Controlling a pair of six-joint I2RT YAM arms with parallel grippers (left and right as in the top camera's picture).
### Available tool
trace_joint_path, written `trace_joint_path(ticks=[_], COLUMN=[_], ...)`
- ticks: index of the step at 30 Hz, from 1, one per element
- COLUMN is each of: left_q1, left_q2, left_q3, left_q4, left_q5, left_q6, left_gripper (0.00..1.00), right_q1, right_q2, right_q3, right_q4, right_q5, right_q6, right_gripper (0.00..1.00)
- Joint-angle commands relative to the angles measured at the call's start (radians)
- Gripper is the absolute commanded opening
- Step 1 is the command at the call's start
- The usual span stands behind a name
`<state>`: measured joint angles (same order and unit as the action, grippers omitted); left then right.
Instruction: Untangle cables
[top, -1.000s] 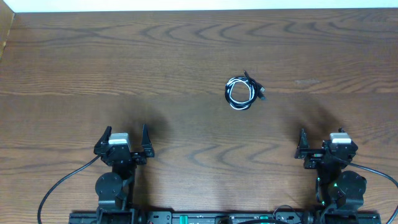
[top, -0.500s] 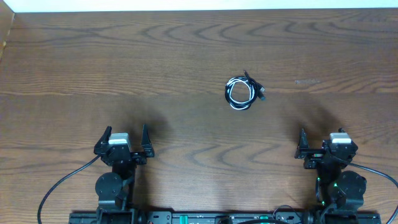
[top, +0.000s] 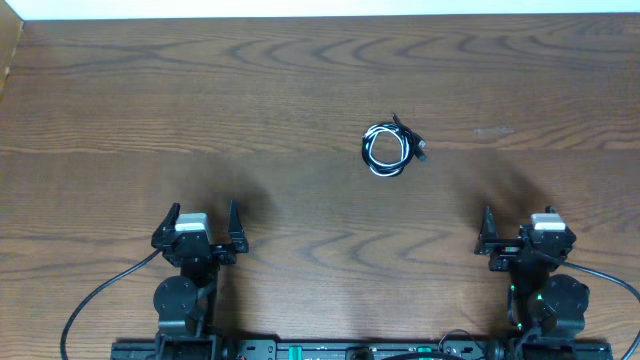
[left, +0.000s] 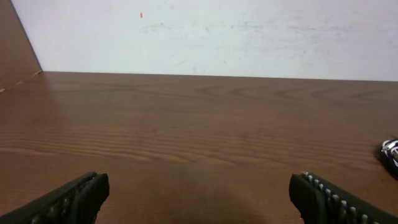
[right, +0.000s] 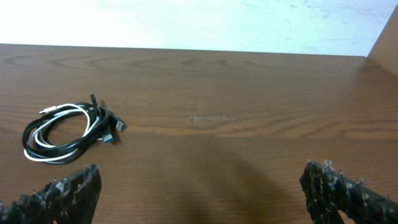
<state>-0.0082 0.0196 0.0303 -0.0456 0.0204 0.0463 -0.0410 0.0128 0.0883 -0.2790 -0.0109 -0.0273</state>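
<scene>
The cables (top: 390, 148), one white and one black, lie coiled together in a small loop on the wooden table, a little right of centre. In the right wrist view the cables (right: 65, 129) sit at the left, with plug ends sticking out to the right. Only an edge of the cables (left: 391, 151) shows at the far right of the left wrist view. My left gripper (top: 200, 212) stands open near the front left, far from the coil. My right gripper (top: 512, 222) is open near the front right, with nothing between its fingers.
The brown wooden table (top: 250, 100) stretches to a white wall (left: 217, 31) at the back. Thick black arm wires (top: 95, 300) trail beside the arm bases at the front edge. A raised wooden side panel (left: 15, 50) stands at the far left.
</scene>
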Motion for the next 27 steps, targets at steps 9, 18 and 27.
trace_joint_path(ticks=[9, 18, 27], left_q1=[0.002, 0.002, 0.002], left_q2=[0.004, 0.004, 0.004], left_q3=[-0.026, -0.023, 0.18], left_q4=[-0.024, -0.024, -0.251], left_q5=[-0.013, -0.005, 0.17], left_q6=[0.002, -0.059, -0.103], left_gripper=[0.98, 0.98, 0.98], right_q1=[-0.005, -0.005, -0.005], right_q2=[-0.002, -0.002, -0.002], right_q3=[-0.003, 0.002, 0.209], right_q4=[0.001, 0.049, -0.013], right_q5=[0.016, -0.023, -0.026], right_q6=[-0.012, 0.043, 0.275], right_gripper=[0.99, 0.99, 0.99])
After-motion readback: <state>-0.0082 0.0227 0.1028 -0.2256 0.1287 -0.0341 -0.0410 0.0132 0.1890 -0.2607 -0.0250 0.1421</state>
